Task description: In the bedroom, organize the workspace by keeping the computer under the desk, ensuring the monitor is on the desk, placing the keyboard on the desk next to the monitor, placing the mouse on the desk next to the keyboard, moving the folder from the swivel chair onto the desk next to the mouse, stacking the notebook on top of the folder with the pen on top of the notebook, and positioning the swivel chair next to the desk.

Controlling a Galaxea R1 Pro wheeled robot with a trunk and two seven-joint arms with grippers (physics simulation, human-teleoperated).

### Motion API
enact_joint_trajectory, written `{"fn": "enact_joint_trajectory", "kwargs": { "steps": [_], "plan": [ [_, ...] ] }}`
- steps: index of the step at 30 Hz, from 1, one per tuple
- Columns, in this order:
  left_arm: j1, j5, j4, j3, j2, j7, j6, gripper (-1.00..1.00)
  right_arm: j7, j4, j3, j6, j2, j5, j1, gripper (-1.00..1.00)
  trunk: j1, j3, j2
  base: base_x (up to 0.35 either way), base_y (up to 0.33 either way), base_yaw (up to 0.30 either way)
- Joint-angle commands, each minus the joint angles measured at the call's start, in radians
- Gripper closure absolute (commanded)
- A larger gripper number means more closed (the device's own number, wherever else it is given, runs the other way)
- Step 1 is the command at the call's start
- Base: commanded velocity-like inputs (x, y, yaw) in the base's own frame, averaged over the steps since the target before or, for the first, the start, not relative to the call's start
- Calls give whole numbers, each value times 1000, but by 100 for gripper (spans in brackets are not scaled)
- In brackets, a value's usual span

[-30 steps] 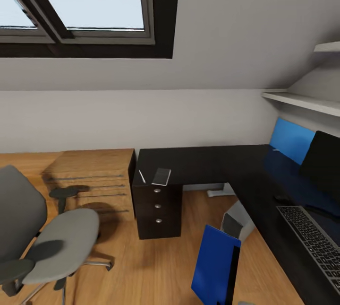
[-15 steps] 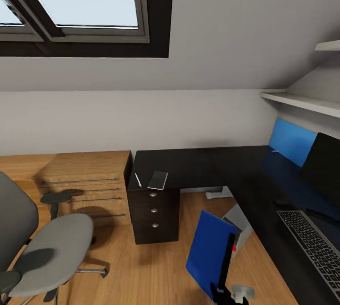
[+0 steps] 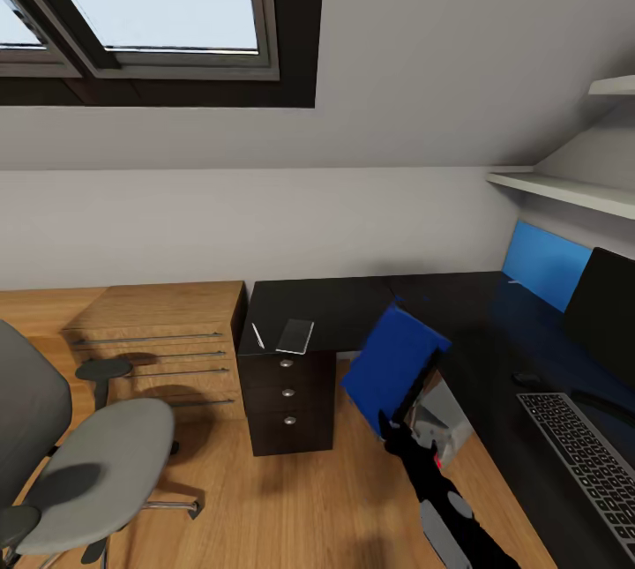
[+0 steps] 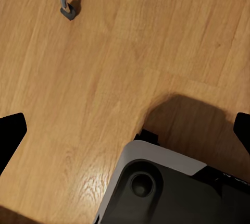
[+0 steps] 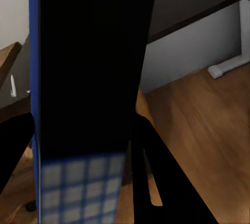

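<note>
Nearest, at about 5 o'clock in the head view, the right arm reaches up from the lower edge. Its right claw (image 3: 407, 401) is clamped on the bottom edge of the folder (image 3: 390, 363), which stands tilted in the air above the floor (image 3: 291, 498), just short of the tabletop (image 3: 353, 309). In the right wrist view the folder (image 5: 88, 78) sits between the two fingers (image 5: 148, 177), its blue edge visible along one side.

The left wrist view looks down on bare wood floor (image 4: 104, 67) and a grey base part; the left claw (image 4: 125, 130) shows its tips wide apart at the frame edges, holding nothing.

At 8 o'clock stands the swivel chair (image 3: 84, 454), its seat bare, well apart from the desk.

At 4 o'clock the keyboard (image 3: 586, 459) lies on the tabletop, the monitor (image 3: 608, 309) beyond it at 3 o'clock.

Behind the folder, under the tabletop, the computer (image 3: 445, 432) is partly hidden.

Farther off, near centre, the notebook (image 3: 295, 335) and pen (image 3: 257, 336) lie side by side above the drawer unit (image 3: 287, 401), beside a wooden dresser (image 3: 163, 340).
</note>
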State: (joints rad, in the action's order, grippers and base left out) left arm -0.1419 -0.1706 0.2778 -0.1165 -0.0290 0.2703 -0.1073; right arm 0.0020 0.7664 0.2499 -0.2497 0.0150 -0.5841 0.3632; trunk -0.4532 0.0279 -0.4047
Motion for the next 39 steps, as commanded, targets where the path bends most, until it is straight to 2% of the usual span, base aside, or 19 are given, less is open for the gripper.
{"fn": "enact_joint_trajectory", "kwargs": {
  "steps": [1, 3, 5, 6, 9, 14, 16, 20, 33, 34, 36, 37, 38, 39],
  "plan": [
    [-1, -7, 0, -3, -1, 0, -5, -100, -14, 25, -2, 18, 2, -15, 4, 100, -1, 2, -2, 0, 0, 0],
    [-1, -7, 0, -3, 0, 0, -5, -100, -48, 75, -33, 67, 2, -29, 26, 100, -1, 2, -2, 0, 0, 0],
    [-1, -7, 0, -4, 1, 0, -7, -100, -82, 99, -94, 116, 2, -68, 83, 100, -1, 2, -2, 0, 0, 0],
    [-1, -7, -21, -6, -1, 0, -90, -100, -124, 40, -253, 189, 2, -234, 183, 100, -1, 2, -2, 0, 0, 0],
    [-1, -6, -72, -1, -4, -1, -160, -100, -116, 32, -293, 198, 1, -315, 199, 100, -1, 2, -2, 6, 0, 0],
    [-2, -5, -77, 2, -5, -2, -169, -100, -104, 33, -298, 200, 0, -326, 201, 100, -1, 2, -2, 158, 0, 0],
    [-1, -5, -78, 30, -6, -2, -170, -100, -102, 33, -299, 200, 0, -328, 201, 100, -1, 2, -2, 299, 0, 0],
    [-2, -5, -78, 44, -6, -1, -170, -100, -102, 31, -300, 201, 0, -329, 200, 100, -1, 2, -2, 316, -1, 0],
    [-1, -6, -78, 46, -8, 0, -173, -100, -98, 22, -315, 198, 3, -329, 200, 100, -1, 2, -2, 320, -82, 0],
    [-1, -6, -78, 46, -10, 0, -173, -100, -99, 21, -324, 195, 4, -329, 200, 100, -1, 2, -2, 320, -133, 0],
    [-1, -6, -78, 46, -13, 0, -173, -100, -101, 20, -405, 189, 6, -328, 200, 100, -1, 2, -2, 191, -105, 0],
    [-1, -6, -78, 46, -13, 1, -173, -100, -101, 20, -419, 189, 6, -328, 200, 100, -1, 2, -2, 106, -64, 0],
    [-1, -6, -78, 46, -17, 3, -173, -100, -102, 14, -457, 188, 7, -328, 200, 100, -1, 2, -2, 54, -33, 0],
    [-1, -6, -78, 46, -18, 4, -172, -100, -102, 10, -470, 188, 7, -328, 200, 100, -1, 2, -2, 43, -26, 0]
  ]
}}
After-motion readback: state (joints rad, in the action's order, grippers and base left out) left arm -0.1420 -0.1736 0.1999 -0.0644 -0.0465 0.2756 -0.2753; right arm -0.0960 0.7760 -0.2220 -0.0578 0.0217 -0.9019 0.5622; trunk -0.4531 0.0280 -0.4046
